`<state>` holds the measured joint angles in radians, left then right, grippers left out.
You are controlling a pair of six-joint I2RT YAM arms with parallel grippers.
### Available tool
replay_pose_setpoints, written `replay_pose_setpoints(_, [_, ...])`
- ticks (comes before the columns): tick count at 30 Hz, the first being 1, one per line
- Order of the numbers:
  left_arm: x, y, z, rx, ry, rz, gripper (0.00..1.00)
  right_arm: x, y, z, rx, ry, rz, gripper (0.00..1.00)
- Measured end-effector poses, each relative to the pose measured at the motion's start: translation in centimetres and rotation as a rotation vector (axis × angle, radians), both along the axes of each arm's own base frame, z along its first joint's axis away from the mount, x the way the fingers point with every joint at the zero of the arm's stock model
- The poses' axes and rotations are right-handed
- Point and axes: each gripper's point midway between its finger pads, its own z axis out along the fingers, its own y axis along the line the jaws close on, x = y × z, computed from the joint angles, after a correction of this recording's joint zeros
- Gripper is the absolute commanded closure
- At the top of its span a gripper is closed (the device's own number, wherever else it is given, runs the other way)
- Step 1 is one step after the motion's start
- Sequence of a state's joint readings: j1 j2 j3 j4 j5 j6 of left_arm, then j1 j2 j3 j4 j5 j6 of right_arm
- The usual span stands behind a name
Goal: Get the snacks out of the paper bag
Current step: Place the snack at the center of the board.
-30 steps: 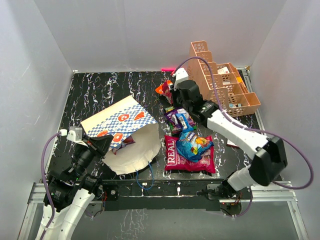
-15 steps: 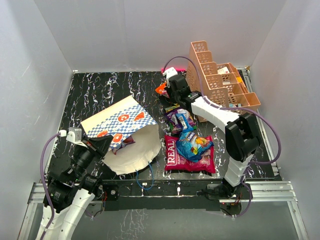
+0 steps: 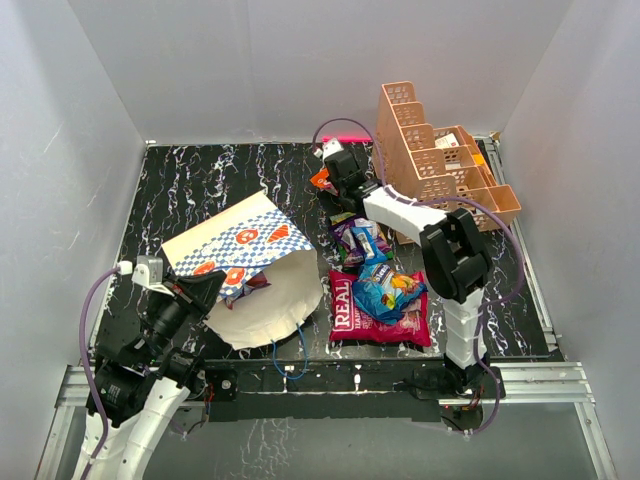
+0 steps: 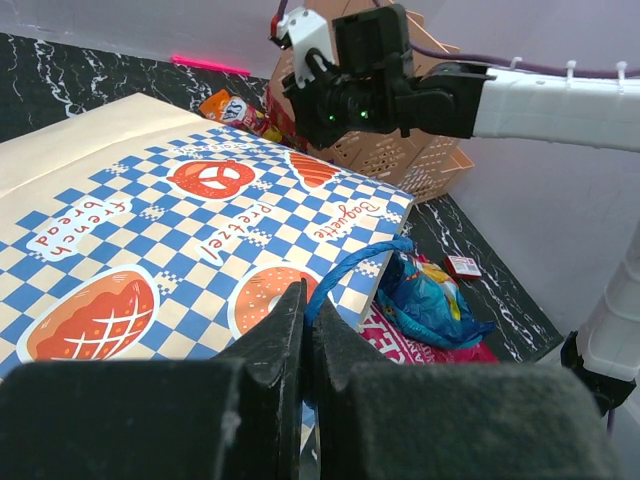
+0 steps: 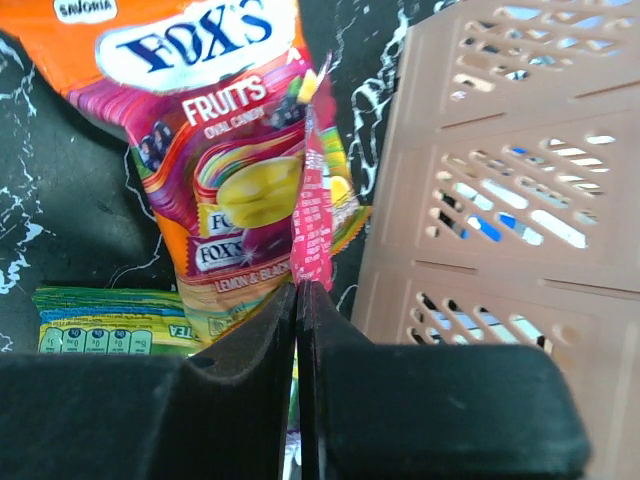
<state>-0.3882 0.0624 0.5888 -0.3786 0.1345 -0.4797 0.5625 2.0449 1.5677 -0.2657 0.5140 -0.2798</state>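
The paper bag (image 3: 240, 245) lies on its side at the left, its white mouth facing the front right. My left gripper (image 3: 213, 290) is shut on the bag's blue cord handle (image 4: 360, 262) at the mouth. The red "REAL" bag (image 3: 345, 305), a blue packet (image 3: 390, 290) and purple packets (image 3: 355, 240) lie on the table right of the bag. My right gripper (image 3: 335, 172) is at the back, over the orange "FOX'S" packet (image 5: 220, 130). It is shut on a thin pink packet (image 5: 312, 220) seen edge-on. A yellow-green packet (image 5: 100, 325) lies beside it.
The orange lattice rack (image 3: 440, 165) stands at the back right, close beside my right gripper. A small red-and-white card (image 4: 462, 266) lies right of the blue packet. A second blue cord handle (image 3: 288, 360) trails at the front edge. White walls enclose the table.
My right gripper has moved down towards the table, and its arm has swung round to stand more upright. The left arm and the bag have not moved.
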Motion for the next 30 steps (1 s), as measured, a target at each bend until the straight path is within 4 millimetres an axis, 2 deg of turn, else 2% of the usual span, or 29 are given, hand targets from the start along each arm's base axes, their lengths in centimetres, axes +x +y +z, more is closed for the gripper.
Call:
replay_pose_setpoints(4, [-0.1, 0.0, 0.1, -0.001, -0.003, 0.000, 1.00, -0.3, 0.4, -2.6, -0.005, 0.062, 0.011, 0.92])
replay_pose_setpoints(7, [-0.1, 0.0, 0.1, -0.001, -0.003, 0.000, 1.00, -0.9, 1.3, -3.6, 0.050, 0.103, 0.033, 0.91])
replay_pose_setpoints(10, [-0.1, 0.0, 0.1, -0.001, -0.003, -0.001, 1.00, -1.4, 2.8, -4.1, 0.133, 0.139, 0.065, 0.86])
replay_pose_setpoints(12, [-0.1, 0.0, 0.1, -0.001, -0.003, -0.002, 1.00, -1.6, 3.6, -4.3, 0.179, 0.157, 0.081, 0.77])
replay_pose_setpoints(15, [-0.1, 0.0, 0.1, -0.001, -0.003, -0.003, 1.00, -2.1, 4.2, -3.8, 0.222, 0.173, 0.092, 0.55])
replay_pose_setpoints(19, [-0.1, 0.0, 0.1, -0.001, -0.004, -0.003, 1.00, -3.1, 4.2, -1.7, 0.264, 0.176, 0.087, 0.41])
replay_pose_setpoints(23, [-0.1, 0.0, 0.1, -0.002, -0.005, -0.004, 1.00, -5.5, 3.4, 2.2, 0.323, 0.150, 0.103, 0.37])
replay_pose_setpoints(26, [-0.1, -0.1, 0.1, -0.002, -0.005, -0.006, 1.00, -8.1, 2.6, 5.8, 0.383, 0.113, 0.133, 0.33])
replay_pose_setpoints(27, [-0.2, -0.1, 0.1, -0.001, -0.006, -0.008, 1.00, -8.8, 2.4, 6.6, 0.397, 0.103, 0.143, 0.25])
replay_pose_setpoints(28, [-0.2, -0.1, 0.1, -0.001, -0.006, -0.011, 1.00, -9.7, 2.1, 7.7, 0.414, 0.091, 0.159, 0.06])
replay_pose_setpoints(30, [-0.2, -0.2, 0.1, 0.002, -0.007, -0.015, 1.00, -11.5, 1.6, 9.3, 0.445, 0.077, 0.186, 0.02])
